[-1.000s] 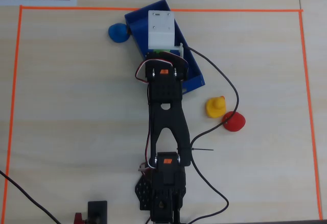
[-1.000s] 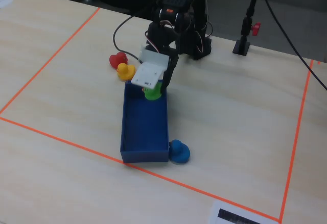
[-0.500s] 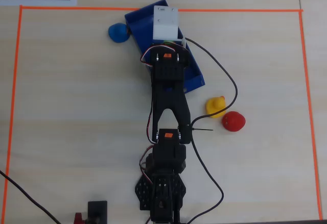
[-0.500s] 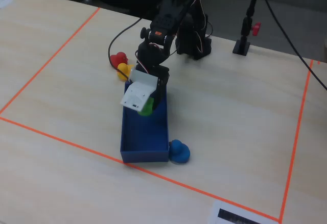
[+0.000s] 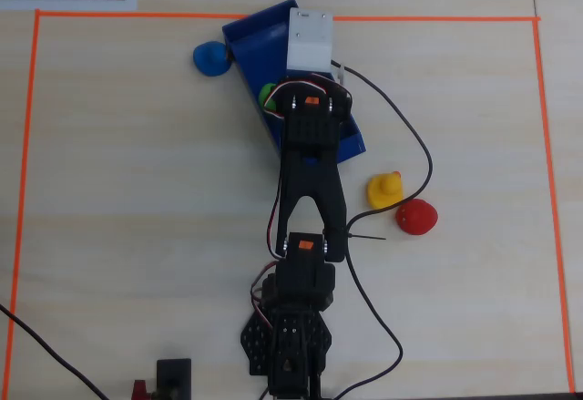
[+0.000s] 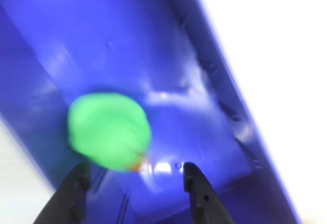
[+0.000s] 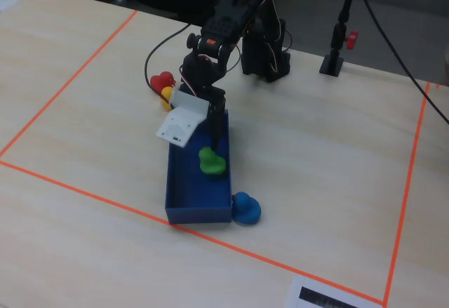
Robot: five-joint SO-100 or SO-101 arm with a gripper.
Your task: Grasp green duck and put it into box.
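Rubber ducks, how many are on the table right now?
4. The green duck is inside the box; the blue duck sits outside against it; the yellow duck and red duck touch each other.

Four ducks, one of each colour: green (image 7: 211, 161) just below the gripper (image 7: 215, 142), blue (image 7: 245, 208) past it, yellow (image 5: 384, 189) and red (image 5: 417, 217) behind. One box (image 7: 198, 209).

Green duck (image 7: 211, 161) inside dark blue box (image 7: 184, 194).
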